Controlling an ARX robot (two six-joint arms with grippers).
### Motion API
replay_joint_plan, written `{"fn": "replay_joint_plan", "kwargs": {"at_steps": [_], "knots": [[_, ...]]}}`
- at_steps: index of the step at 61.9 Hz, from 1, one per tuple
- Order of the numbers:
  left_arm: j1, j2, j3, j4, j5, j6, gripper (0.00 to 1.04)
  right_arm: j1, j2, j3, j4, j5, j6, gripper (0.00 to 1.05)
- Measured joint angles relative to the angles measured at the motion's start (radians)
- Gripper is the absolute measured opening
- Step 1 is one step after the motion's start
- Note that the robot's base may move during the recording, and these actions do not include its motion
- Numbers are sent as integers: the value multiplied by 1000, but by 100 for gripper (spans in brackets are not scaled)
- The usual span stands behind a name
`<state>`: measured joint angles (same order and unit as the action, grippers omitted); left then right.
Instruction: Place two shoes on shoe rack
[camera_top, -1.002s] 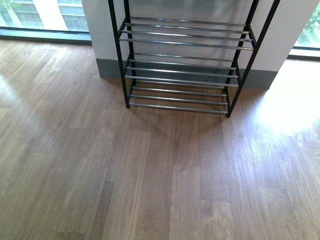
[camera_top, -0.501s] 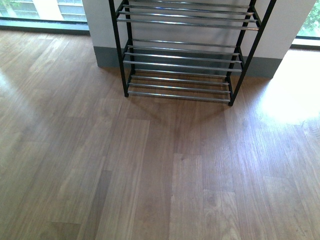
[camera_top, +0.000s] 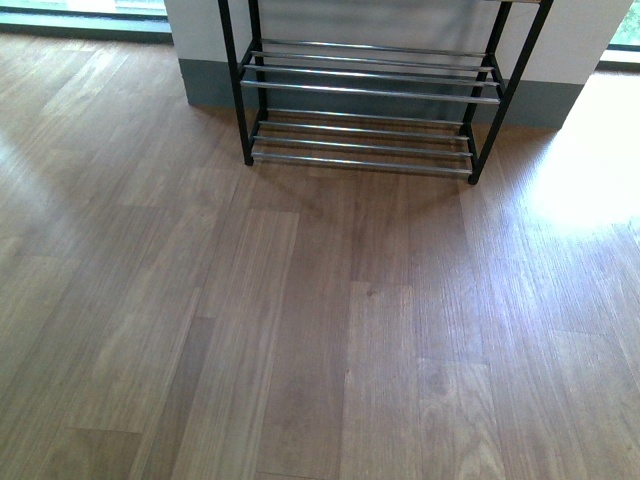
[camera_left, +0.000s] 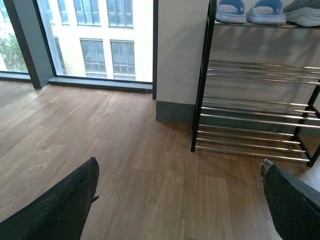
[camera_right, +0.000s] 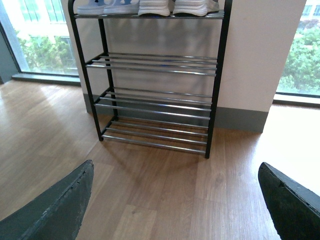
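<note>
Wooden floor (camera_top: 300, 330): brown planks, filled most of the front view.

Shoe rack (camera_top: 365, 100): black frame with chrome bars, stood on the floor against a white wall (camera_right: 260, 55) with a grey skirting. Front view showed only its two lowest tiers; both bare.

Windows (camera_left: 95, 40): to either side of the wall.

Pale blue slides (camera_left: 250, 11): a pair, side by side on an upper tier of the rack, seen in the left wrist view.

Grey sneakers (camera_right: 177, 7): white-soled, on the same tier just beside the slides; only their lower parts showed.

Left gripper (camera_left: 180, 200): jaws spread wide, nothing between them, well short of the rack.

Right gripper (camera_right: 175, 200): likewise spread and empty, facing the rack.
</note>
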<state>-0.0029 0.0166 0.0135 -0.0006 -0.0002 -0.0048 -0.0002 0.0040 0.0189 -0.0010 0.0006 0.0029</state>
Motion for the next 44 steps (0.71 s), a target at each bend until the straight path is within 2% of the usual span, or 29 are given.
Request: {"fn": "replay_joint_plan", "kwargs": {"at_steps": [44], "knots": [[0, 0, 0, 0, 0, 0, 95, 0, 0, 0, 0, 0, 0, 95]]}}
